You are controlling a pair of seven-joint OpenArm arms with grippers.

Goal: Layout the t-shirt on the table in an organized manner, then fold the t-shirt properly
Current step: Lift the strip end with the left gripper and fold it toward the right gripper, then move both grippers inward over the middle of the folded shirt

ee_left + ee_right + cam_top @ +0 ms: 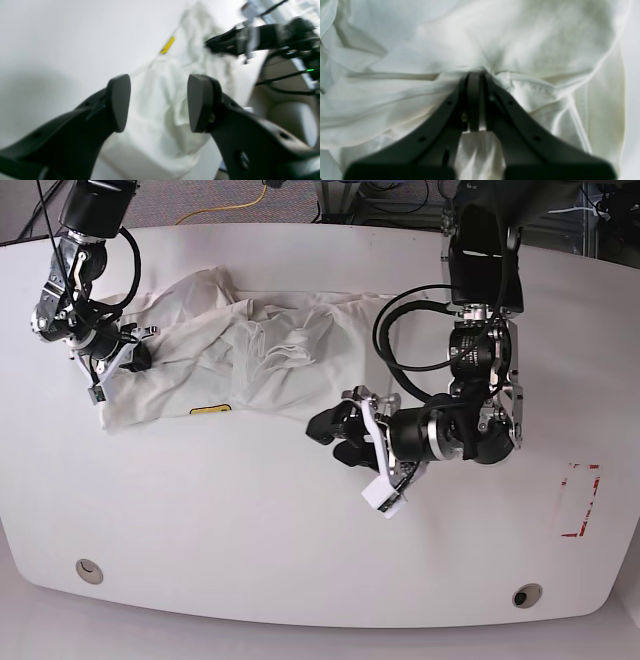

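On the white desk (300, 540), the crumpled t-shirt (260, 360) is pinched at its far-left edge by the closed right tool (475, 75), while the left tool (158, 102) is held half open and empty beside its right end.

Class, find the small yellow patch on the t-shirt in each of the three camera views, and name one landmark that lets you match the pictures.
Left wrist: the yellow patch sits above centre, on the t-shirt edge.
Right wrist: not in it; only white cloth and the right gripper shut on it.
Base: the patch lies left of centre, near the shirt's near edge.
Shared landmark: the t-shirt itself.
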